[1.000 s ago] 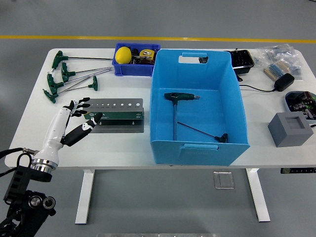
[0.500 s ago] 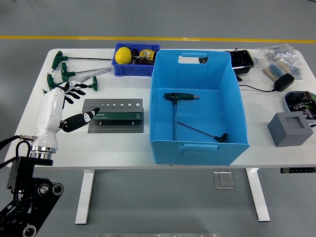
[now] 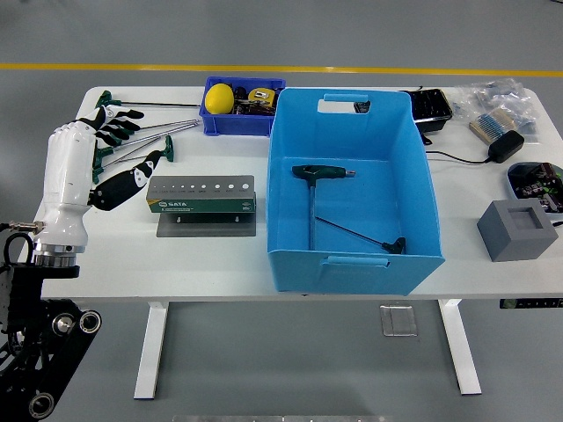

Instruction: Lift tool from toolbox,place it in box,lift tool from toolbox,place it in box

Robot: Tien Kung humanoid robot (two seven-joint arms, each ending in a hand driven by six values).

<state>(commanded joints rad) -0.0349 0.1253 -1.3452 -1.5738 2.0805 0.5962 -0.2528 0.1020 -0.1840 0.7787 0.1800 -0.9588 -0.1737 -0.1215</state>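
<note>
1. Head view. My left hand (image 3: 88, 158) is over the table's (image 3: 53, 198) left end, fingers spread loosely and nothing in them. The fingertips (image 3: 132, 113) point right, toward the small blue bin; the thumb (image 3: 123, 183) sticks out to the right, toward the tool rack.
2. My right hand is out of frame.
3. Under and just beyond my fingers lie the loose T-handle wrenches (image 3: 145, 134), green grips, steel shafts running right toward the small blue bin. My hand partly covers them; I can't tell whether it touches any.
4. The tool rack (image 3: 201, 195), a grey metal stand with a green label strip and a row of holes along its top, stands just right of my thumb, between my hand and the big box. No tool stands in the holes that I can see.
5. The big blue box (image 3: 352, 189) sits mid-table, open-topped. Inside on its floor: one T-handle wrench (image 3: 314, 189) with its dark grip toward the far wall and shaft running toward me, and a second, thinner wrench (image 3: 361, 236) lying slantwise, its grip near the front right corner.
6. The small blue bin (image 3: 239, 123) at the far edge, touching the big box's far left corner, holds a yellow round object (image 3: 218, 98) and other bits too small to make out.
7. Right end of the table: a grey block (image 3: 516, 230), a black adapter with cable (image 3: 506, 145), and clutter I can't resolve.
</note>
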